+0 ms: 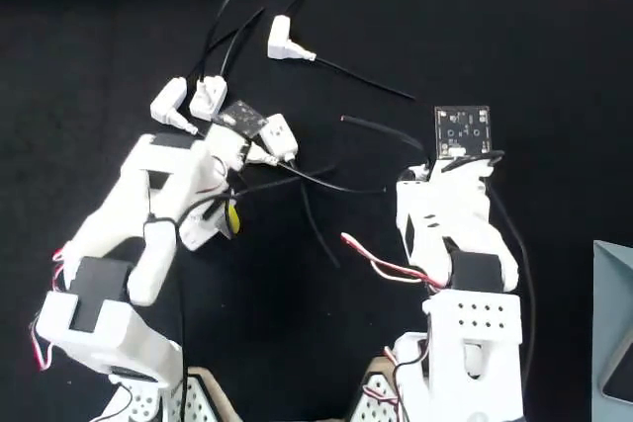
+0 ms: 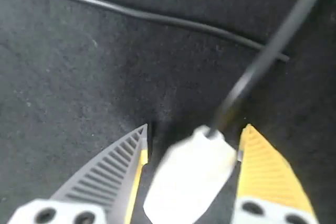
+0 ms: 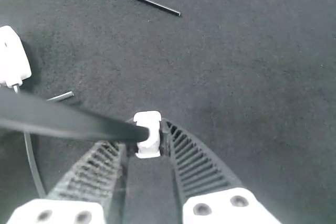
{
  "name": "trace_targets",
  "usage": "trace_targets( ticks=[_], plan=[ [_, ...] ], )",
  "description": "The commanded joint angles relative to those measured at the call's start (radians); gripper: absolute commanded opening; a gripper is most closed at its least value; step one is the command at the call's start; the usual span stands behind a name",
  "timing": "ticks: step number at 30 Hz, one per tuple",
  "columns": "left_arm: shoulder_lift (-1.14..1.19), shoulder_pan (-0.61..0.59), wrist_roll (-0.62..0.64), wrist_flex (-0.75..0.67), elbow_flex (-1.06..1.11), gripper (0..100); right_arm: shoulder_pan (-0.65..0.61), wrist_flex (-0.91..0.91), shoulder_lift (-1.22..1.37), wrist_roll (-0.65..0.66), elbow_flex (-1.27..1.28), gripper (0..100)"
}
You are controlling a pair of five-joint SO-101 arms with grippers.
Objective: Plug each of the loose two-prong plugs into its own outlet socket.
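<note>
Two connectors (image 1: 208, 96) lie side by side at the left of the table (image 1: 89, 37), their cords running away from the arms. From here a socket cannot be told from a plug.

Just right of them, the left gripper (image 2: 195, 129) reaches over the cloth with a socket between its fingers. The socket sits loosely between the open fingers. Its cord (image 2: 262, 56) leads straight out ahead, so the fingers are probably around the body.

Farther back lies a lone joined pair, well apart from both arms, with one cord trailing right. It is already done, a plug joined to its socket.

On the right, the right gripper (image 3: 143, 140) is pressed together on the small right plug (image 3: 148, 124), whose black lead (image 3: 58, 121) goes off sideways. It is held well above bare cloth with no socket near. That looks like a firm hold ready for carrying it across to a partner.
</note>
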Motion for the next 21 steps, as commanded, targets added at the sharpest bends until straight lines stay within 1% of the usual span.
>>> trace_targets(
  ticks=[1, 4, 7, 10, 12, 16, 18, 21],
  plan=[
    [-0.003, -0.044, -0.012, 0.114, -0.17, 29, 0.005, -0.015, -0.01, 0.009, -0.045, 1.3],
    [-0.003, -0.068, -0.049, 0.216, -0.277, 29, 0.005, -0.015, -0.01, 0.009, -0.045, 1.3],
    [-0.003, -0.077, -0.051, 0.288, -0.348, 29, 0.005, -0.015, -0.01, 0.009, -0.045, 1.3],
    [-0.003, -0.079, -0.052, 0.37, -0.397, 29, 0.005, -0.015, -0.01, 0.009, -0.044, 1.3],
    [-0.003, -0.077, -0.054, 0.397, -0.403, 29, 0.005, -0.015, -0.01, 0.009, -0.044, 1.3],
    [-0.003, -0.096, -0.06, 0.393, -0.38, 29, -0.034, -0.014, -0.01, 0.009, -0.03, 1.3],
    [0.006, -0.108, -0.095, 0.39, -0.366, 29, -0.052, -0.014, -0.01, 0.009, -0.022, 1.3],
    [0.008, -0.124, -0.107, 0.307, -0.288, 28, -0.058, -0.014, -0.01, 0.009, -0.021, 1.3]
  ],
)
